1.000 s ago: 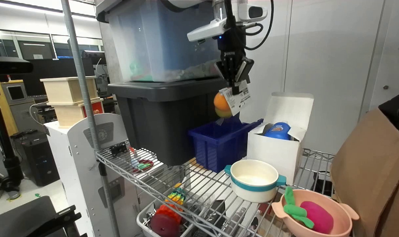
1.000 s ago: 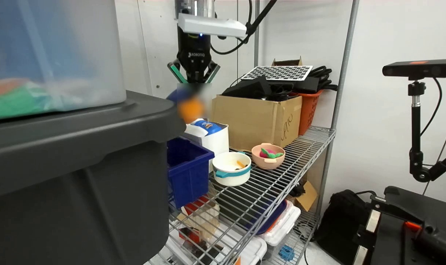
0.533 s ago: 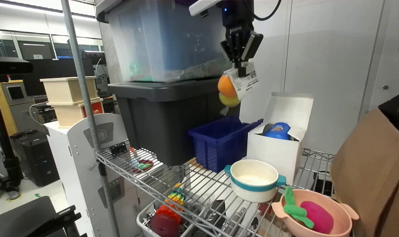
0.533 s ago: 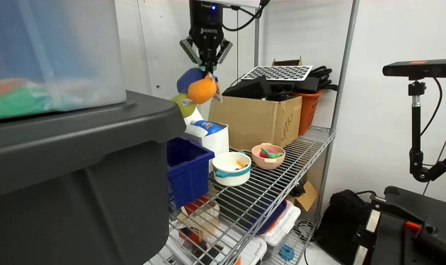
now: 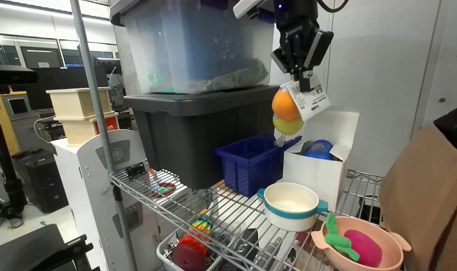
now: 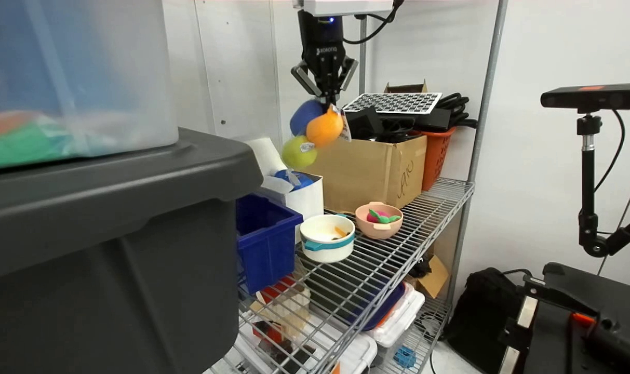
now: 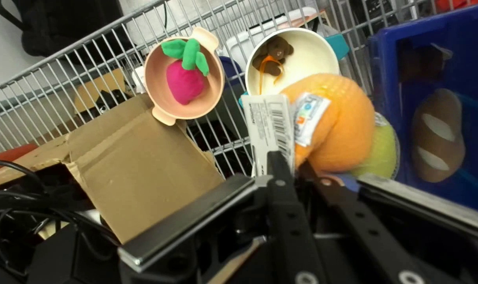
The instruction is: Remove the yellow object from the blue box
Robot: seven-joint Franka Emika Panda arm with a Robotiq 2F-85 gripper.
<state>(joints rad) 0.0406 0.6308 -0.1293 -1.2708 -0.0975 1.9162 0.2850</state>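
Note:
The yellow object, a rounded orange-yellow soft item, hangs in the air above shelf height in both exterior views (image 5: pixel 285 104) (image 6: pixel 325 127) and in the wrist view (image 7: pixel 341 122). A yellow-green ball (image 6: pixel 299 151), a blue ball (image 6: pixel 304 117) and a white barcode tag (image 7: pixel 268 126) hang with it. My gripper (image 5: pixel 303 81) (image 6: pixel 331 98) (image 7: pixel 292 167) is shut on its top at the tag; the exact pinch point is partly hidden. The blue box (image 5: pixel 251 173) (image 6: pixel 270 254) stands on the shelf below and to the side. In the wrist view a brown item (image 7: pixel 439 134) lies inside it.
A white box (image 5: pixel 313 177) with a blue bottle stands beside the blue box. A dark-grey tote (image 5: pixel 198 139) is on its other side. A cream pot (image 5: pixel 292 207), a pink bowl (image 5: pixel 356 222) and a cardboard box (image 6: pixel 351 174) are on the wire shelf.
My gripper has risen from over the blue box, then moved right in both exterior views, carrying the yellow object and its attached balls. The blue box has not moved.

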